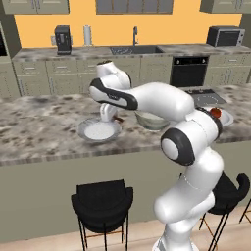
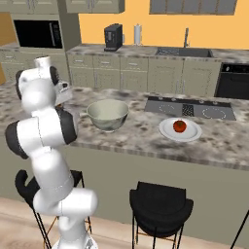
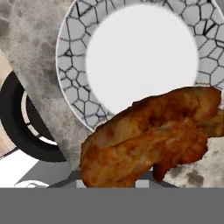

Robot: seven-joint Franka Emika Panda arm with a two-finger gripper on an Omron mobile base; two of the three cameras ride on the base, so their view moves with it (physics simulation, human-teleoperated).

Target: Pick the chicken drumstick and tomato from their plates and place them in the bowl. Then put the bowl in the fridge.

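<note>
Lumpy, glossy reddish-brown chicken drumstick fills the lower frame — clenched in the hand — above a round plate, crackle-patterned grey rim, smooth white centre, on the mottled stone table.

On the counter three things stand in a row — an empty plate at the left, the bowl in the middle, a second plate at the right with the tomato on it. The chicken drumstick hangs above the left plate's rim. Stools stand before the counter — a cooktop lies behind the right plate.
</note>
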